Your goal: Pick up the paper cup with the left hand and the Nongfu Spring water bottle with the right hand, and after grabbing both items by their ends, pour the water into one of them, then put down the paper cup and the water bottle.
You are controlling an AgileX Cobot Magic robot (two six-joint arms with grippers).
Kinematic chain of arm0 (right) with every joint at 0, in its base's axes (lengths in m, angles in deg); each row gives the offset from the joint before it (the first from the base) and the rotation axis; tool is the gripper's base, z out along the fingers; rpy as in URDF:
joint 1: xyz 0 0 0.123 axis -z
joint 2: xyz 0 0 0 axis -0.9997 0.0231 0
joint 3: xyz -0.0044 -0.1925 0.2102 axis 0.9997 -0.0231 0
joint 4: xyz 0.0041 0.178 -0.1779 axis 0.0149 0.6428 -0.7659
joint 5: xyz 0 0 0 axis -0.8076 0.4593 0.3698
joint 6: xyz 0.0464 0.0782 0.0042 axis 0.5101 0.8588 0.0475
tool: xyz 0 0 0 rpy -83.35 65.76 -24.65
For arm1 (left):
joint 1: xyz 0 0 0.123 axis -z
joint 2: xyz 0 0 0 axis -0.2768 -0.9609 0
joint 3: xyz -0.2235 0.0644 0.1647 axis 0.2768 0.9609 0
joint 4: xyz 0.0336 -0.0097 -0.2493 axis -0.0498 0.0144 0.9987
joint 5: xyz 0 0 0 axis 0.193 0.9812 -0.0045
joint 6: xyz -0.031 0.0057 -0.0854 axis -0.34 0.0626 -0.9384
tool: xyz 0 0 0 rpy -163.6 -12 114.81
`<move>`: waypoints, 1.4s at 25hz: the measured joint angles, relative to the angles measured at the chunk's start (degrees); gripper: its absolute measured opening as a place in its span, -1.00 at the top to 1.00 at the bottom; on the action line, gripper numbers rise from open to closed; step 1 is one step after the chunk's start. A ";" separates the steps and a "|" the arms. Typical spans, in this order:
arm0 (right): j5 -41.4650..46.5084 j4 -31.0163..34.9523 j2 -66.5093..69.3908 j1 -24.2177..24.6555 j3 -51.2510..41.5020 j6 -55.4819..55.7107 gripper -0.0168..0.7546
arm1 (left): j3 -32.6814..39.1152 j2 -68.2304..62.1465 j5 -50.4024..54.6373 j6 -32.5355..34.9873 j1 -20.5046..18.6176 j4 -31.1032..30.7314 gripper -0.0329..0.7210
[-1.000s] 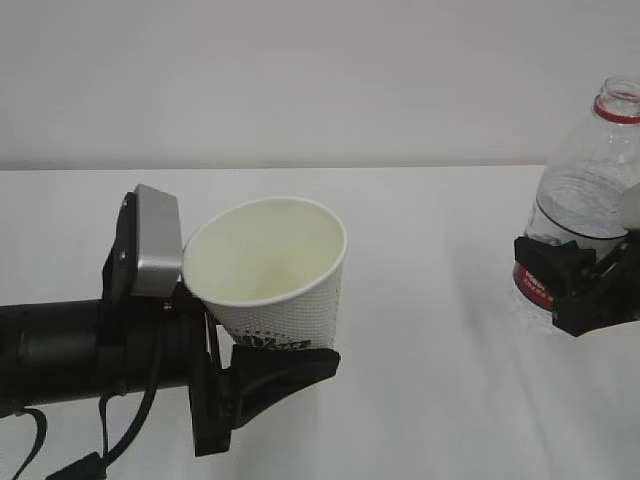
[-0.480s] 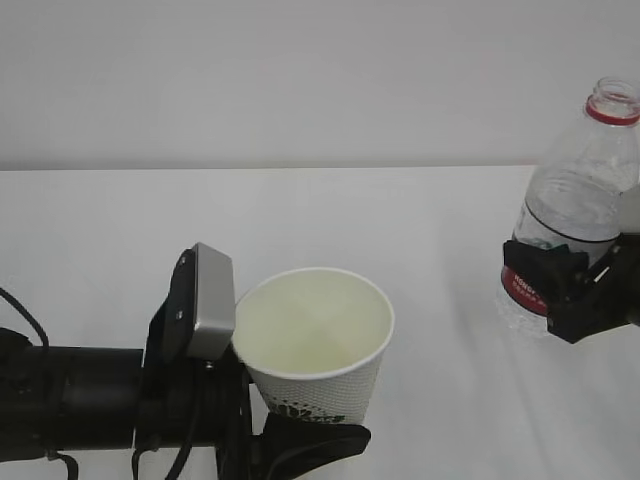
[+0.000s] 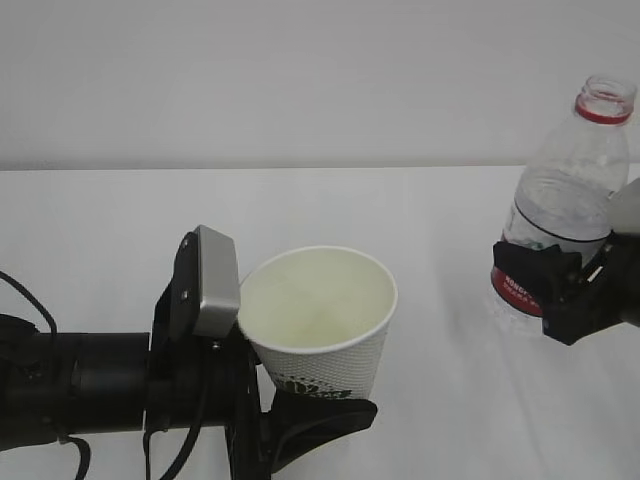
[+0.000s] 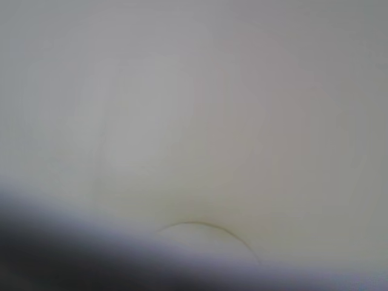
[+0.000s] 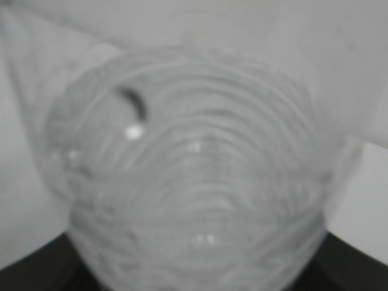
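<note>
Right, both items are off the table and the pour is what comes next. Left gripper is clamped around the base of the paper cup, mouth up and open. Right gripper grasps the water bottle low on its body, at the red label, cap off, neck standing nearly upright with a slight lean. The bottle sits well to the right of the cup and higher, its long axis vertical, so its mouth points at the ceiling rather than at the cup. My read: the bottle must travel left toward the cup and tip its neck over the rim. Water sits over halfway up the bottle.
</note>
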 joint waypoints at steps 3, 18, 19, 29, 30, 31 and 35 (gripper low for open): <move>0.00 -1.19 0.00 0.00 0.66 0.47 -0.28 | 0.00 0.00 0.24 0.00 0.00 0.01 -0.49; 4.30 -4.20 0.00 -4.93 3.42 1.16 -0.28 | 0.00 0.00 1.40 0.00 0.00 -1.95 -0.49; 5.64 -4.35 0.00 -5.89 4.16 1.16 -0.28 | 0.00 0.00 1.40 0.00 0.00 -1.95 -0.49; 7.78 -7.08 0.00 -7.05 9.59 1.07 -0.28 | 0.00 0.00 0.01 0.00 0.00 -1.95 -0.49; 8.26 -7.41 0.00 -7.22 10.03 1.07 -0.28 | 0.00 0.00 -0.09 0.00 0.00 -1.95 -0.49; 8.90 -8.04 0.00 -7.51 10.50 1.07 -0.28 | 0.00 0.00 -0.09 0.00 0.00 -1.95 -0.49; 10.75 -9.56 0.00 -9.12 11.79 1.07 -0.28 | 0.00 0.00 -0.09 0.00 0.00 -1.95 -0.49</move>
